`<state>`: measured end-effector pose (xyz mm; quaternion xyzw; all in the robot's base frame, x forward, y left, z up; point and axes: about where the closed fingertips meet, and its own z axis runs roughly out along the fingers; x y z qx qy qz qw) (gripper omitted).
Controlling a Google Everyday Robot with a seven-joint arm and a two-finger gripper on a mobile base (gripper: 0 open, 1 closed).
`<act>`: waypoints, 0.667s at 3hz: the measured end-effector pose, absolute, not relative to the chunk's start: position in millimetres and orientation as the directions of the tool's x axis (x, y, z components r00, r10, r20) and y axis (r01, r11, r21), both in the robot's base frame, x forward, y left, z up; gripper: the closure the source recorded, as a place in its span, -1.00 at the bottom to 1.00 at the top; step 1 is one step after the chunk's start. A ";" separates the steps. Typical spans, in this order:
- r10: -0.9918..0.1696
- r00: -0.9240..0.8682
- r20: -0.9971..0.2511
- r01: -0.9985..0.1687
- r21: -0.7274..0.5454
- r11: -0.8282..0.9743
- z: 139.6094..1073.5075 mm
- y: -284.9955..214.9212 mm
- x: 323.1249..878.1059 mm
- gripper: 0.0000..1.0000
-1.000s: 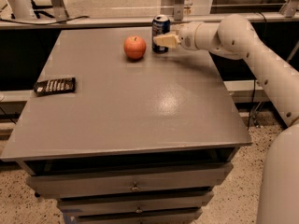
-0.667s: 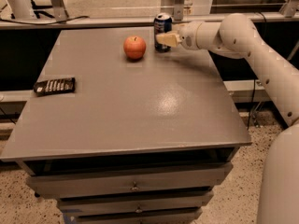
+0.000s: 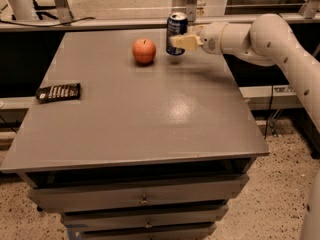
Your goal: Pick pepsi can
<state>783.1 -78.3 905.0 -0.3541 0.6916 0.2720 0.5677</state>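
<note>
Both jaws of the gripper (image 3: 179, 41) clamp the pepsi can (image 3: 176, 25) from 3 o'clock, avoiding the apple (image 3: 144, 51) at its 9 o'clock.

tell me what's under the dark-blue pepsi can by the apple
Only grey tabletop and a shadow show below the dark-blue cylindrical pepsi can. The beige gripper around its middle holds its base clear of the table.

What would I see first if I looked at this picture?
First you'd see the big white arm reaching in from the right of the picture, its pincer closed on the blue can near the far edge of the table. A red apple sits close by, just left of the can. A dark packet lies alone near the left edge.
</note>
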 end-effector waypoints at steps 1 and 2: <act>-0.138 -0.052 -0.989 -0.838 -0.032 0.545 938.1 -84.5 744.8 1.00; -0.154 -0.015 -0.988 -0.880 -0.061 0.471 971.2 -94.3 695.2 1.00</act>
